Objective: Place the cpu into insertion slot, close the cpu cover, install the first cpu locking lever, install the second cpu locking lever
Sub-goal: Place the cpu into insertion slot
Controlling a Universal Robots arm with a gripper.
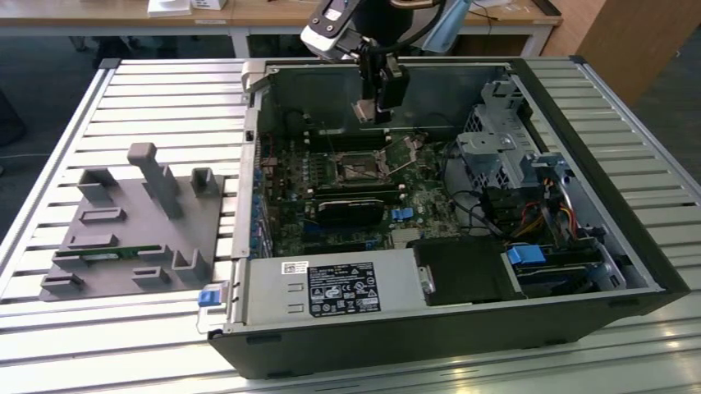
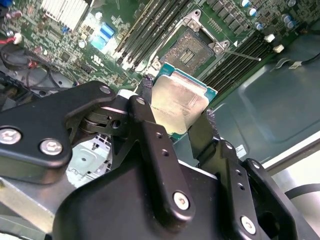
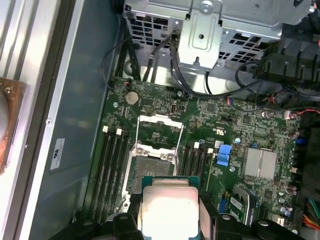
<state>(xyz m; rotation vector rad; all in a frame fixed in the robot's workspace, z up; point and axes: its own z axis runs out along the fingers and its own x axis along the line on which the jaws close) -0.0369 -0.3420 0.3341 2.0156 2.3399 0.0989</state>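
The open computer case (image 1: 570, 271) lies on its side on the slatted table (image 1: 164, 90), and I hang inside its mouth, well above the green motherboard (image 3: 220, 112). My gripper (image 1: 376, 111) is closed part-way, its two black fingers (image 2: 150, 130) clamped on opposite edges of the cpu (image 2: 180, 97), which I hold flat with its silver top facing my cameras.

The insertion slot (image 3: 152, 167) lies below the chip on the board, not yet squarely under it. In the first wrist view the slot's dark centre shows just past the chip's leading edge, so by my judgement I stand short of it and high. The chip's sides look roughly parallel to the slot's frame there.

Room is tight sideways. Long memory slots (image 3: 112, 165) run along both flanks of the socket, and the grey case wall (image 3: 75, 125) rises beyond one set. Straight down over the socket looks clear.

The cpu cover (image 3: 160, 118) stands swung open on the socket's far side. A thin locking lever (image 2: 240, 54) juts out beside the socket, released.
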